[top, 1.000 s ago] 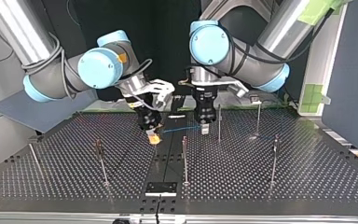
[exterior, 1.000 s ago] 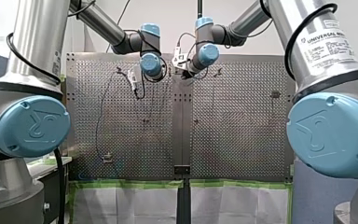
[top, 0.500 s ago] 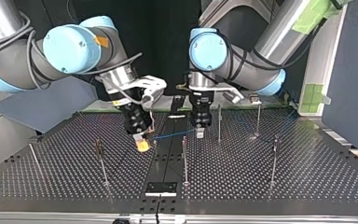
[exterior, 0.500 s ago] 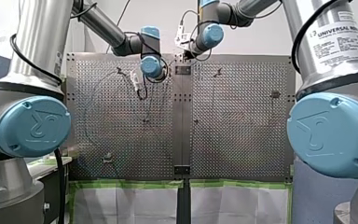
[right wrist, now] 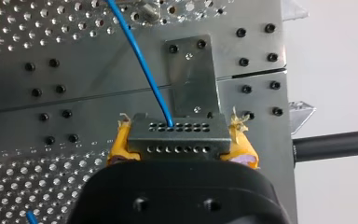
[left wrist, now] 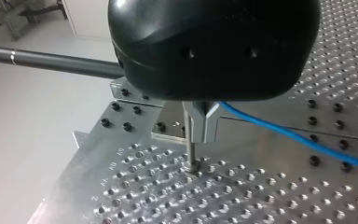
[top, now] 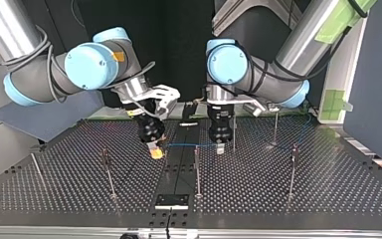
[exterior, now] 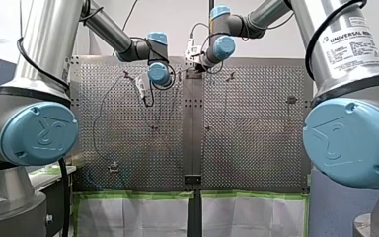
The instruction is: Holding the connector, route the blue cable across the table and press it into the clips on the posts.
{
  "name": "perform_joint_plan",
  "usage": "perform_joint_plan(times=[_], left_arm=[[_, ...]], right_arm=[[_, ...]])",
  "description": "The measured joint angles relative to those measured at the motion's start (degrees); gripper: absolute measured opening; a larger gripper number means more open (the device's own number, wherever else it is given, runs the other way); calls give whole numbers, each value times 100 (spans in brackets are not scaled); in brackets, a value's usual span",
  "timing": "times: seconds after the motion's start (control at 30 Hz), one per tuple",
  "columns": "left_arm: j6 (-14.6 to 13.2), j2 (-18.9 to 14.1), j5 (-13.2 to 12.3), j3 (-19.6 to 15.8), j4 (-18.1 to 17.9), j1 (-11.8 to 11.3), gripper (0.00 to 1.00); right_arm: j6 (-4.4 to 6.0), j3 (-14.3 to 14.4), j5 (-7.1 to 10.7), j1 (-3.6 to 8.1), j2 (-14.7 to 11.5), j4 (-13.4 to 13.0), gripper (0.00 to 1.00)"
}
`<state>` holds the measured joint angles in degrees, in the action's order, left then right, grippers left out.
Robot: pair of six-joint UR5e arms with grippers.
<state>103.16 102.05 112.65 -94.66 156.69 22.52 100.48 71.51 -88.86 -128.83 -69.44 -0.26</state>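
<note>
At the far middle of the perforated counter (top: 288,199), as the top view has it, the two pincers hang low and close together. My right pincer (right wrist: 179,140) has its yellow pads (right wrist: 118,145) clamped tight on the flat metal connector (right wrist: 179,136). The blue cable (right wrist: 142,60) leaves the connector's edge and runs off ahead over the counter. In the top view that cable stretches nearly level from my right pincer across to my left pincer (top: 220,148), crossing by the top of a post (top: 197,169) that stands between them. My left pincer's metal fingers (left wrist: 193,123) are drawn together on the cable, which trails away beside them over the holes. A second post (top: 234,132) stands just beside that pincer. Others stand well apart across the counter.
</note>
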Motion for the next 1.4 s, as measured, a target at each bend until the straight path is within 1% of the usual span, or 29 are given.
perform_joint_plan(times=[0.23,0.4,0.57,0.67,0.8,0.97,1.07,1.1,1.13,1.17,1.2,1.23,1.3,1.33,1.37,1.4], left_arm=[[51,25,-285,123,-58,-110,0],[86,177,-399,248,-70,-179,0],[103,435,-410,461,-93,-225,0],[123,503,-400,573,-143,-274,0],[132,525,-404,713,-104,-352,0],[134,528,-420,756,-20,-397,0],[134,528,-423,757,48,-394,0],[134,528,-423,757,67,-392,15],[134,527,-423,757,88,-387,15],[132,525,-424,757,114,-377,23],[130,526,-424,757,134,-367,36],[130,528,-424,758,155,-357,36],[132,524,-424,758,200,-335,58],[134,525,-424,758,222,-326,58],[137,524,-421,758,259,-316,77],[139,524,-418,758,295,-308,90]], right_arm=[[19,1,43,76,77,-21,0],[48,0,105,153,105,-46,0],[59,-1,172,244,119,-62,0],[60,-1,201,298,143,-76,0],[66,-6,245,379,186,-108,0],[70,-26,274,488,228,-136,0],[74,-55,359,537,255,-145,0],[76,-71,392,550,260,-147,0],[77,-82,414,558,262,-148,0],[77,-93,429,566,265,-149,0],[80,-107,444,578,270,-150,0],[83,-114,453,588,275,-150,0],[91,-121,464,615,289,-151,0],[95,-122,467,628,294,-150,0],[99,-122,467,642,299,-150,0],[103,-123,465,663,304,-151,0]])
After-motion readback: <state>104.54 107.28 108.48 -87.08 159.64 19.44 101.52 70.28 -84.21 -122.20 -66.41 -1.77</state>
